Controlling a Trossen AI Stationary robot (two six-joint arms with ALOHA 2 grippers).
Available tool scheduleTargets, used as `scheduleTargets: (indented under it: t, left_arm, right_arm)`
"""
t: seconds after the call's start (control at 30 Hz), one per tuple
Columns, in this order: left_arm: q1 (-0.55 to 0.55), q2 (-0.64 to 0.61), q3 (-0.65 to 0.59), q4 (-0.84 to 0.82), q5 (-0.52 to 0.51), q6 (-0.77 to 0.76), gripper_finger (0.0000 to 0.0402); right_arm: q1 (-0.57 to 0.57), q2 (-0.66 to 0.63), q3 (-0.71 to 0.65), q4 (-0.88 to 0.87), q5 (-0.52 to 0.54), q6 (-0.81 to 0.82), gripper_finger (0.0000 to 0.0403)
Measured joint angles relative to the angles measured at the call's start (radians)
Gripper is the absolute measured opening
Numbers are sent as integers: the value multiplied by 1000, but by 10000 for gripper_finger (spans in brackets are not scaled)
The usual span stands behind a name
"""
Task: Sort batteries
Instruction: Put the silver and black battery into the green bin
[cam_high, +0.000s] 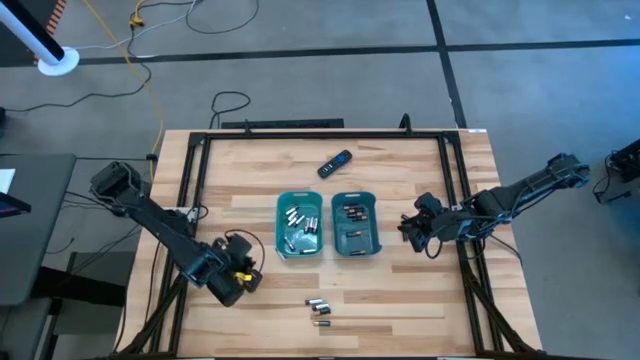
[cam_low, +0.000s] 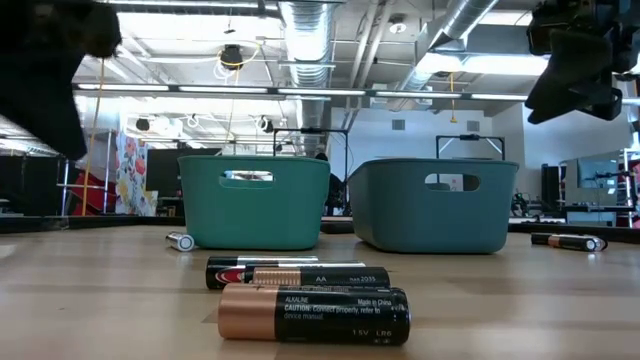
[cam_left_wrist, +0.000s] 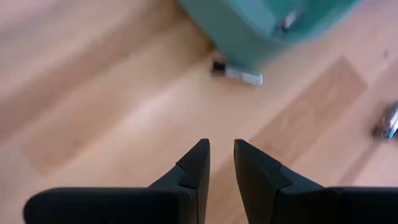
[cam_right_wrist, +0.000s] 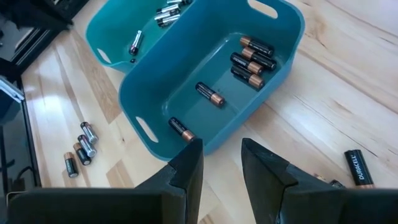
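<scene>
Left fingers (cam_left_wrist: 222, 163): nearly together, empty.
Right fingers (cam_right_wrist: 221, 163): spread, empty.
Next: we spread left fingers, straddle one loose dark coppery-ended battery (cam_high: 322, 323) squarely.

Silvery batteries (cam_high: 298, 223) lying in left tray, dark coppery-ended batteries (cam_right_wrist: 252, 58) in right, few loose batteries (cam_high: 319, 307) on table.

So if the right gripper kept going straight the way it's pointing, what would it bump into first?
Probably the teal tray holding the dark batteries. The right gripper points at its near wall, with nothing visible between, though the depth is hard to judge.
</scene>
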Motion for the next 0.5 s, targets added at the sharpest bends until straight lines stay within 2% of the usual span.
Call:
scheduleTargets:
  t: [0.1,0.23,0.5]
  left_arm:
    - [7,15,-60,157,48,25,80]
    - [8,13,-127,309,69,24,115]
    - [8,14,-204,364,83,14,201]
  right_arm:
    - [0,0,0,5,0,0,127]
    - [0,0,0,12,0,13,127]
    - [0,0,0,10,0,24,127]
